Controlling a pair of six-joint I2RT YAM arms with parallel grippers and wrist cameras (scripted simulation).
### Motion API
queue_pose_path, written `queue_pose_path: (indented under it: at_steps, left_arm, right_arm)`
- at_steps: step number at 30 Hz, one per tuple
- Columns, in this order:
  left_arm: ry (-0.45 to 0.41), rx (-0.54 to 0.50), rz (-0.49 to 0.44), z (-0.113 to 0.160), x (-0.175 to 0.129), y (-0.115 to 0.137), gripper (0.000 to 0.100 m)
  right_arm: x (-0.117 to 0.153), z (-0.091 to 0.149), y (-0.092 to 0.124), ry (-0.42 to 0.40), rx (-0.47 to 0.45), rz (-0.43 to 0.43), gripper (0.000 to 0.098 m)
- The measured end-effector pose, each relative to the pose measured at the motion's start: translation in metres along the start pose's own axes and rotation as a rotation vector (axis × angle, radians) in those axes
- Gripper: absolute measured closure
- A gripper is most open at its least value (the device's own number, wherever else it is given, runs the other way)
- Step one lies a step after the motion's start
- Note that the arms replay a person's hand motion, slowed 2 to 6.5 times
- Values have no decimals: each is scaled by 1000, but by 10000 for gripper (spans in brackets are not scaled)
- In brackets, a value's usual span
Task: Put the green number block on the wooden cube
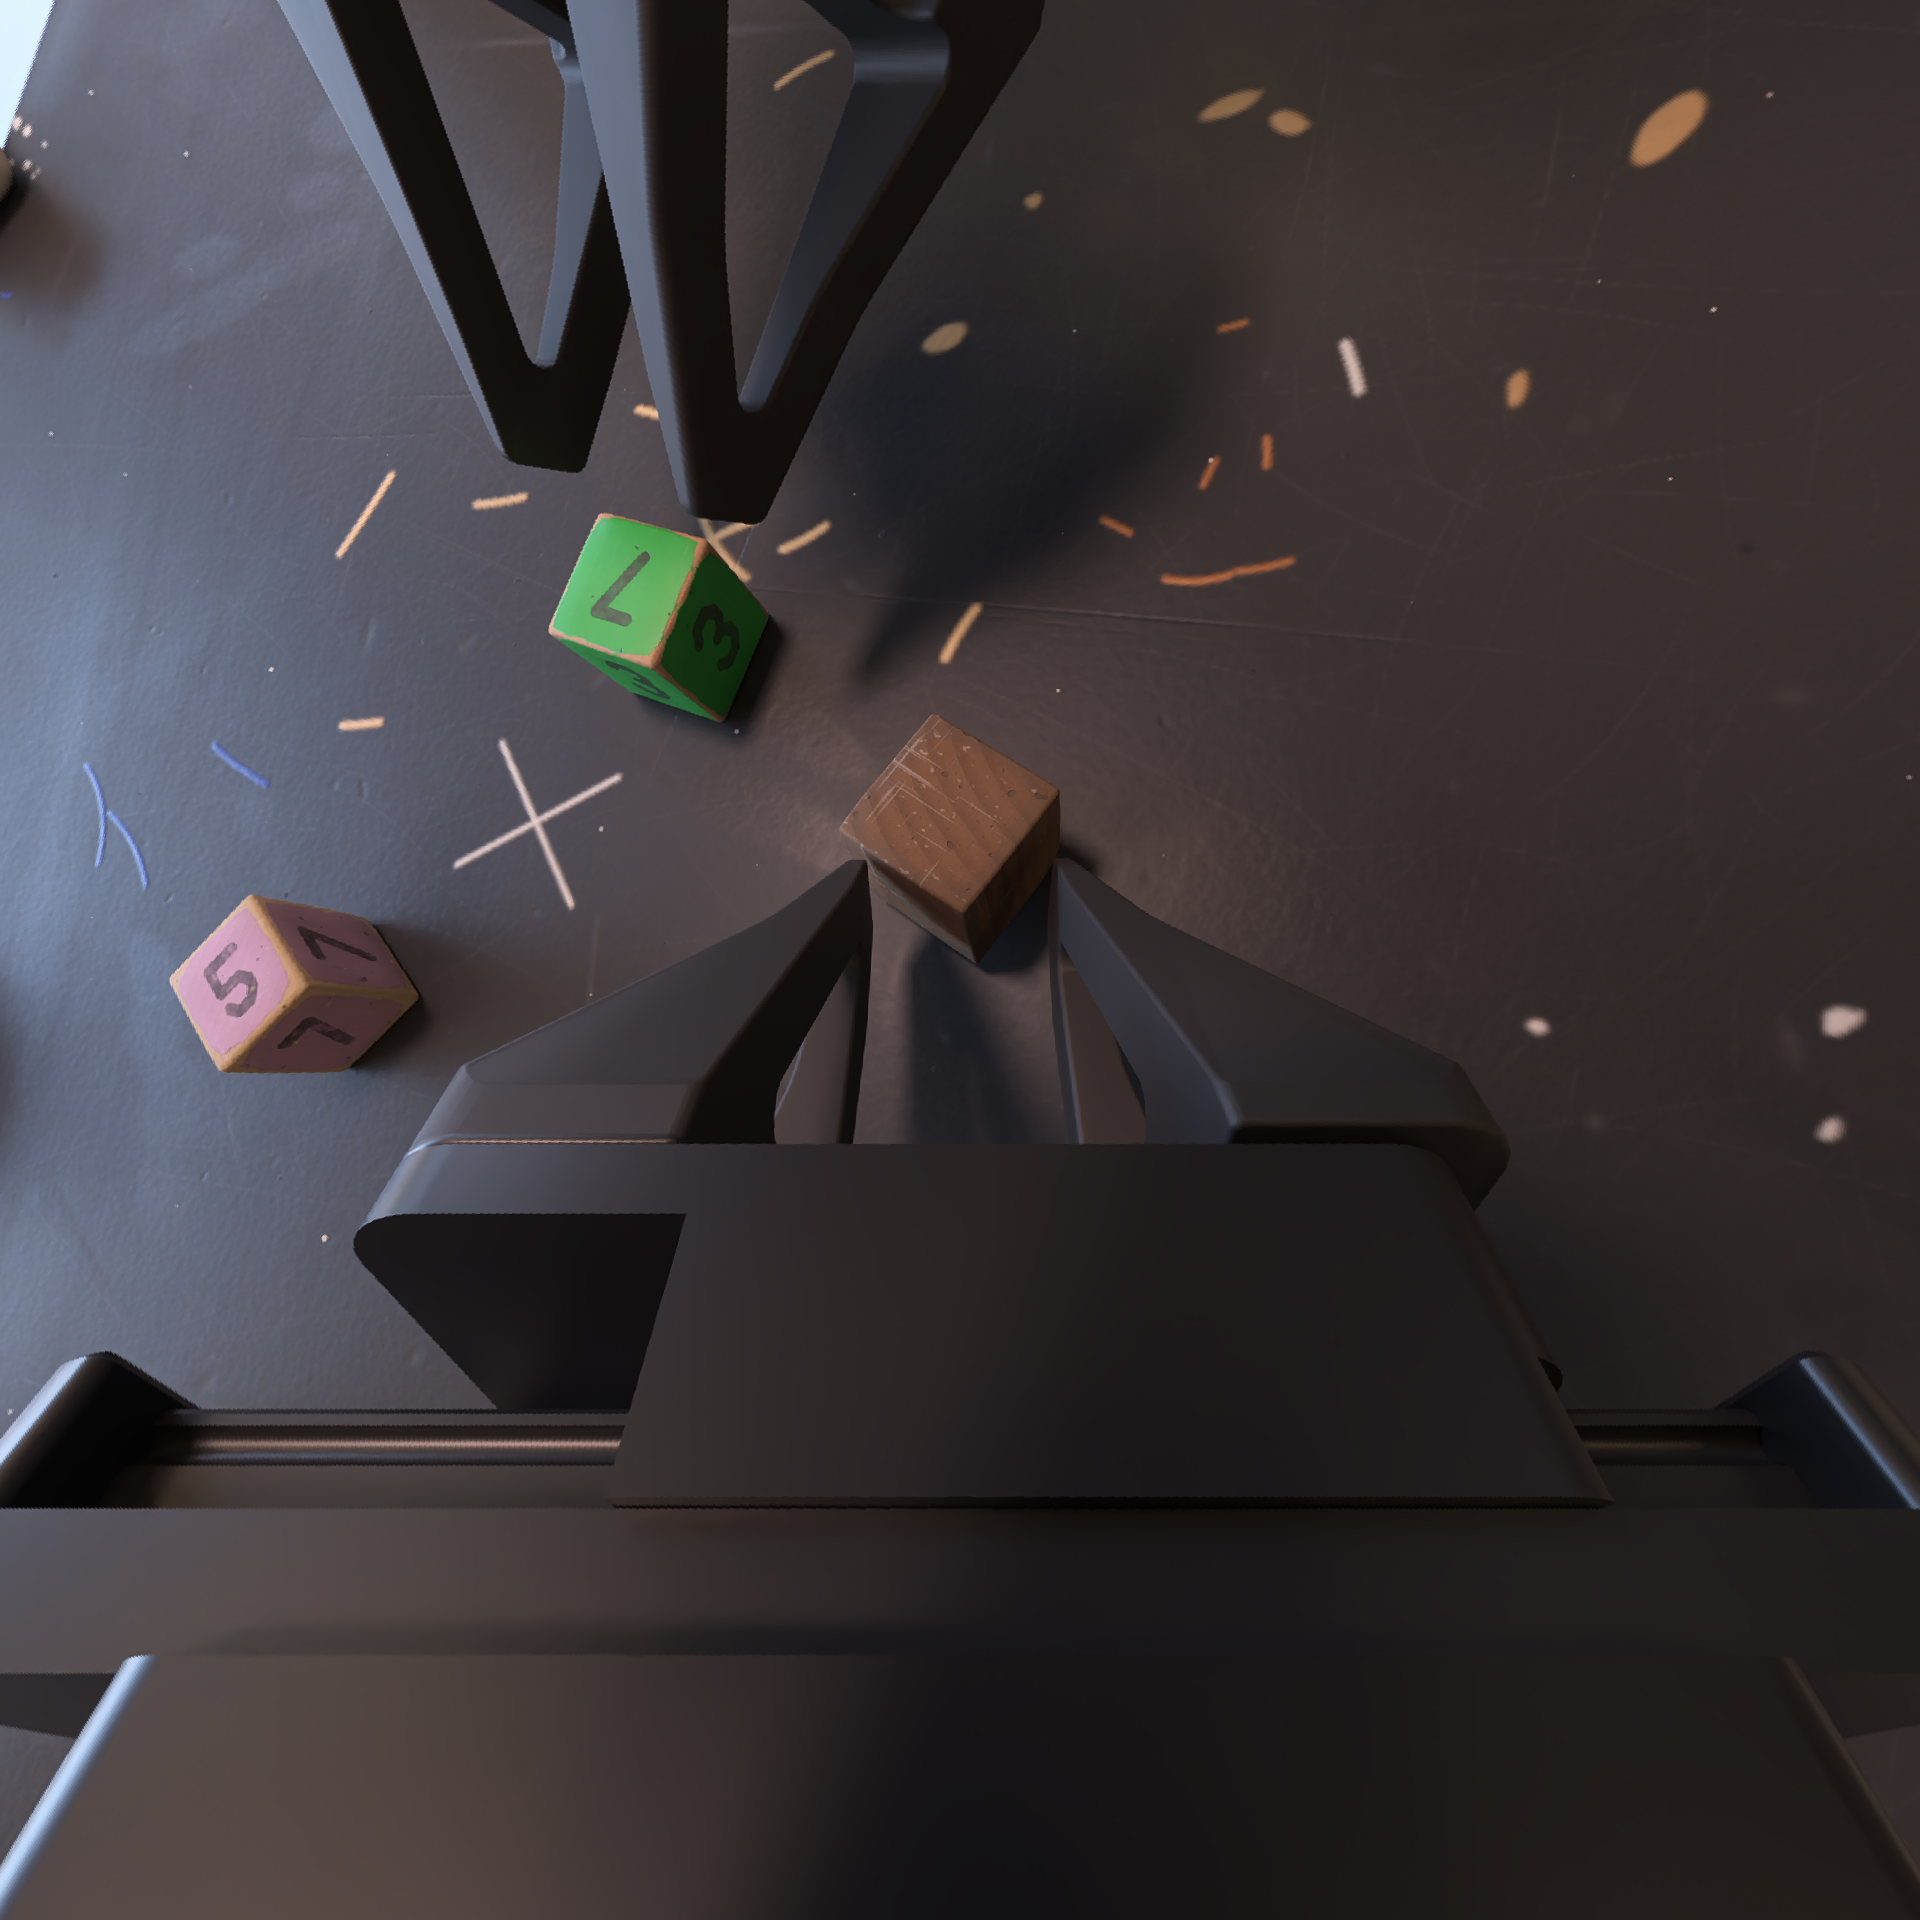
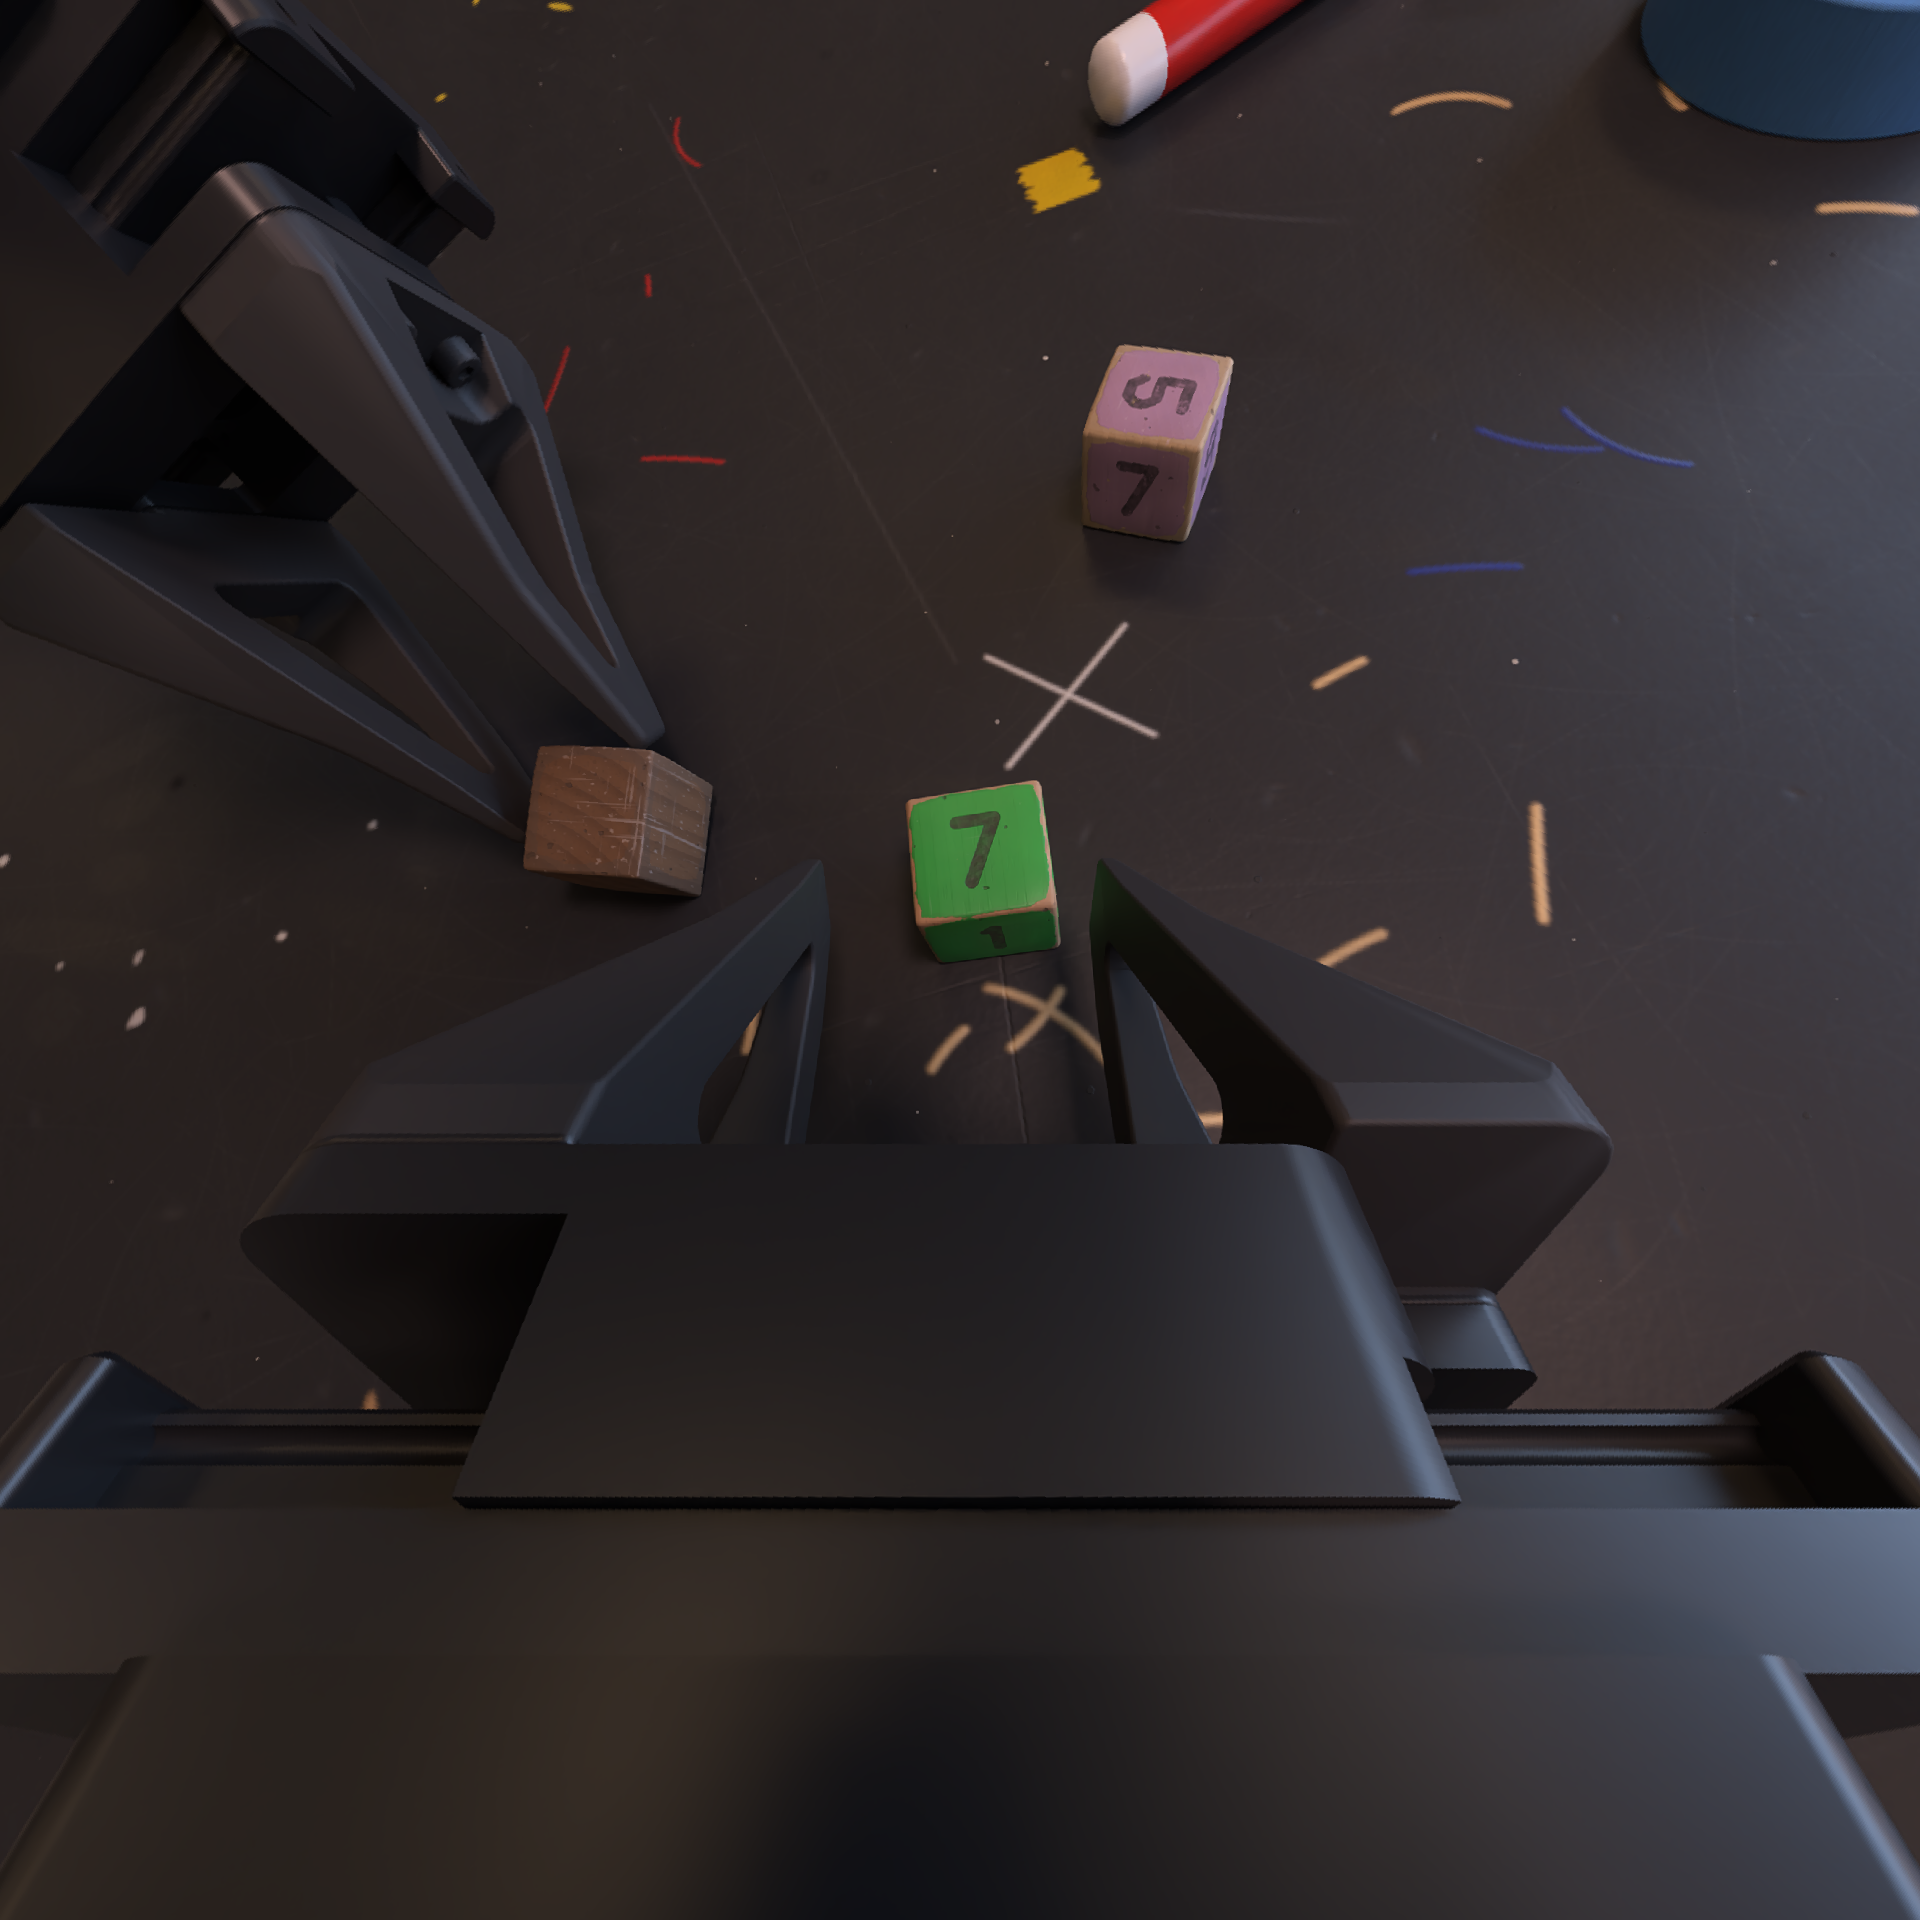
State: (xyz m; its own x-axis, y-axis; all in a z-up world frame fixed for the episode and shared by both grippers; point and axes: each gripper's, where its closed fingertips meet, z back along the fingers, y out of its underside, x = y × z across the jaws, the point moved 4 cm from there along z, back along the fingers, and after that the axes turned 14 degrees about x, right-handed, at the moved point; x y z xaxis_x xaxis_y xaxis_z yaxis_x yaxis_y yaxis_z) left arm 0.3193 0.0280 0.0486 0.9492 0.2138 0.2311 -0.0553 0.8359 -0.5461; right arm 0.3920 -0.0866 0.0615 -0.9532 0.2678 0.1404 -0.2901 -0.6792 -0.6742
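Note:
The green number block (image 2: 982,871) rests on the dark table, between and just beyond my right gripper's (image 2: 961,873) open fingertips, touching neither. In the left wrist view the green block (image 1: 657,618) sits just below the right gripper (image 1: 634,483), which reaches in from the top. The wooden cube (image 1: 951,831) sits on the table at the tips of my left gripper (image 1: 961,868), whose fingers press on two opposite corners. In the right wrist view the cube (image 2: 618,821) lies left of the green block, with the left gripper (image 2: 587,779) on it.
A pink number block (image 1: 291,987) (image 2: 1158,447) stands apart from the green one. A red and white marker (image 2: 1174,52) and a blue round object (image 2: 1787,62) lie at the far edge. The dark table (image 2: 1558,727) bears coloured chalk marks.

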Motion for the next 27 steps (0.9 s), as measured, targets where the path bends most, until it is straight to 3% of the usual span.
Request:
queue_pose_path:
  at_steps: [8,21,27]
  left_arm:
    - [-2,5,21,-1,1,1,689]
    - [21,4,55,-1,1,2,523]
    - [42,4,57,-1,-1,4,497]
  right_arm:
    - [0,0,0,-2,3,-3,544]
    - [-4,-2,1,23,22,-19,495]
    - [-5,-3,1,41,22,-11,514]
